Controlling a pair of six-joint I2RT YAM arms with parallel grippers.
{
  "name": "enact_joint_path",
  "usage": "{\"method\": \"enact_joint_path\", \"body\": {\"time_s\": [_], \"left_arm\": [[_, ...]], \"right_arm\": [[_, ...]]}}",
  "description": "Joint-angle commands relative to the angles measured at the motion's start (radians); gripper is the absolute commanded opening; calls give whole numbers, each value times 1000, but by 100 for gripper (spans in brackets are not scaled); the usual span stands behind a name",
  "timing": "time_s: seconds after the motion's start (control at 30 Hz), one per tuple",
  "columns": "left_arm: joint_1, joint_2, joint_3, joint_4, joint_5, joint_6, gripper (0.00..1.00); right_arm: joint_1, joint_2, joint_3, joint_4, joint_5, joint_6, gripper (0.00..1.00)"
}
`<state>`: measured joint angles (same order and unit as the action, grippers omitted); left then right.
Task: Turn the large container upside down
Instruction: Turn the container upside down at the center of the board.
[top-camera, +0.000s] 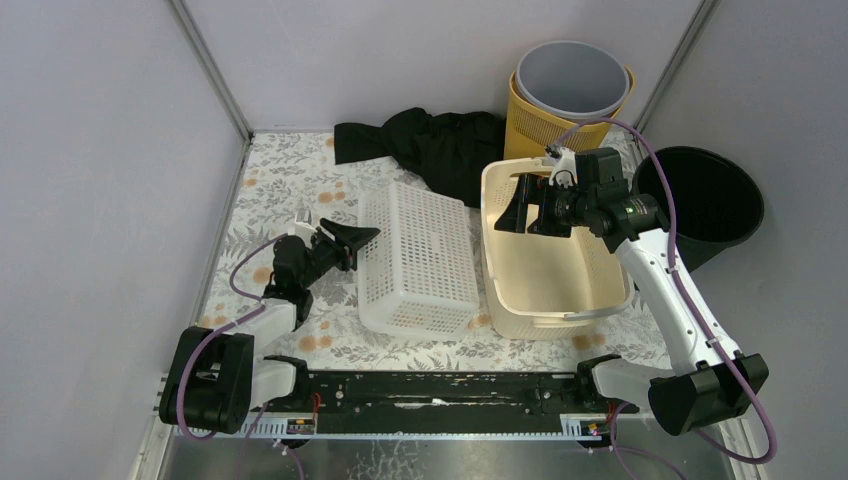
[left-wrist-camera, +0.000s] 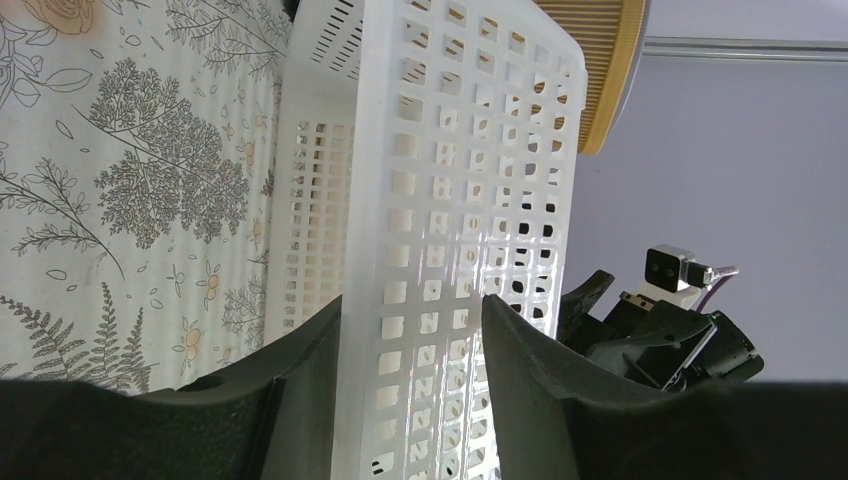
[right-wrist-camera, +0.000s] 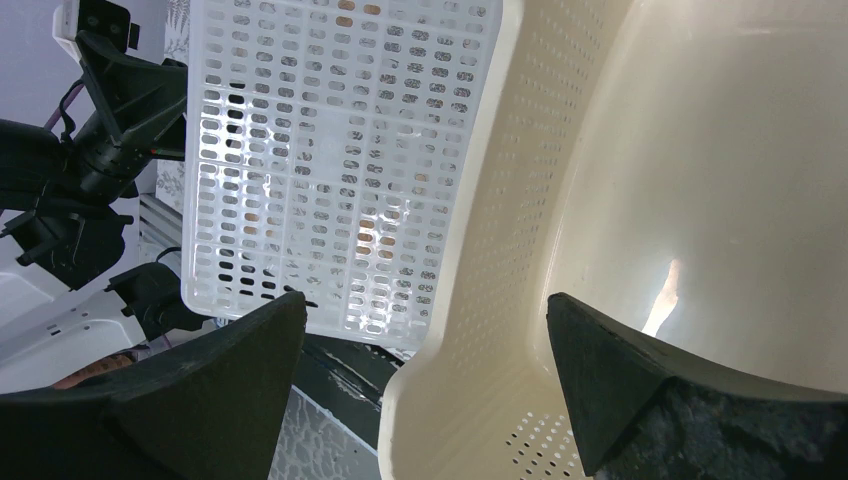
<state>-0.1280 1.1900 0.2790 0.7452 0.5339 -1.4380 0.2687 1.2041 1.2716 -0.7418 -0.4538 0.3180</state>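
Observation:
The large container, a cream perforated basket (top-camera: 560, 275), stands upright at the right of the floral mat. My right gripper (top-camera: 528, 214) hangs open over its left wall. In the right wrist view the cream wall (right-wrist-camera: 650, 150) runs between the spread fingers of the right gripper (right-wrist-camera: 422, 305), touching neither. A smaller white lattice basket (top-camera: 420, 260) lies bottom up beside it. My left gripper (top-camera: 355, 238) sits at the white basket's upper left edge. In the left wrist view that basket (left-wrist-camera: 450, 150) fills the gap between the parted fingers of the left gripper (left-wrist-camera: 412, 305).
A black cloth (top-camera: 440, 145) lies behind the white basket. A yellow basket (top-camera: 530, 128) with a grey bin (top-camera: 572, 75) inside stands at the back. A black bin (top-camera: 705, 200) lies at the right edge. Grey walls enclose the mat on the left, back and right.

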Motion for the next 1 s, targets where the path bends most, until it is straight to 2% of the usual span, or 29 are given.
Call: {"method": "enact_joint_path", "body": {"time_s": [0.0,0.47,0.97], "left_arm": [[4,2,23,-44,5,47,54],[4,6,13,-73,11,102,52],[7,-35,15,-181,-33,204,53]], "right_arm": [[12,-23,19,22,-2,-5,97],[14,-27,5,23,1,-4,97],[20,-25,-8,31,4,1,97]]}}
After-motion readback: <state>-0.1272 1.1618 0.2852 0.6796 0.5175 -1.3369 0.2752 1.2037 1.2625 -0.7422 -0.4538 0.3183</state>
